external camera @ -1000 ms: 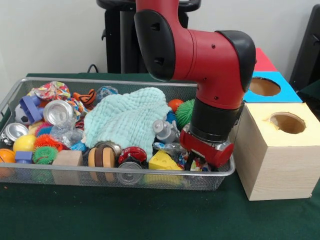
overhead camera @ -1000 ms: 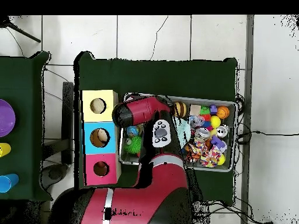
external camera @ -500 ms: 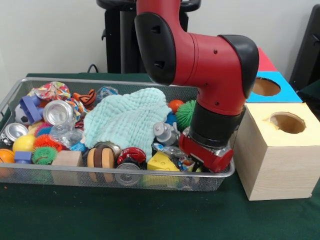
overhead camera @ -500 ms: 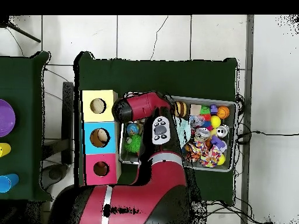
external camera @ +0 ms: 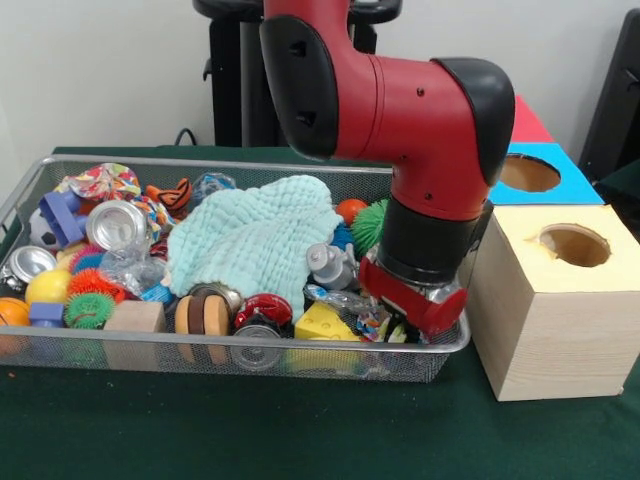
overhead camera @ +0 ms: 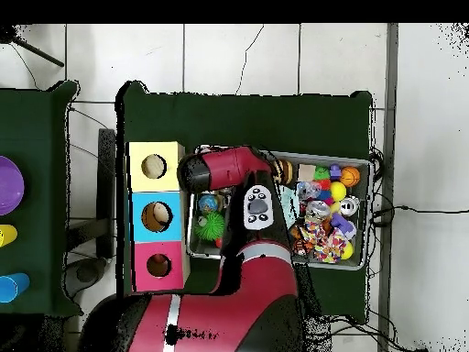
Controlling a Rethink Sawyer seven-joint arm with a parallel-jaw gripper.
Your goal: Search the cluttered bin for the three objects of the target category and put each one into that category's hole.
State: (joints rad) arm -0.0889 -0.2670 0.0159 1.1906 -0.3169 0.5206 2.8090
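**Arm down in the bin's end beside the boxes**

The red and black arm [external camera: 400, 110] fills the upper middle of the front view, its wrist dropping into the wire mesh bin [external camera: 120, 350] at the end nearest the boxes. The gripper [external camera: 400, 325] sits low among the clutter there, just beside a yellow cheese-shaped wedge [external camera: 325, 322]; whether it is released, clenched or grasping anything cannot be told, since the wrist housing and toys hide the tips.

Beside the bin stands a row of three boxes, each with a round hole on top: a plain wood box [external camera: 555, 310] nearest the camera, then a blue box [external camera: 545, 175], then a red box [external camera: 528, 120] (in the overhead view these read yellow, blue and pink).

In the bin, a pale green cloth [external camera: 255, 235] lies over the middle. Smaller things lie around it: a silver can [external camera: 115, 222], a wooden block [external camera: 135, 318], a green spiky ball [external camera: 372, 225], a yellow ball [external camera: 48, 288] and a small orange ball [external camera: 350, 209].
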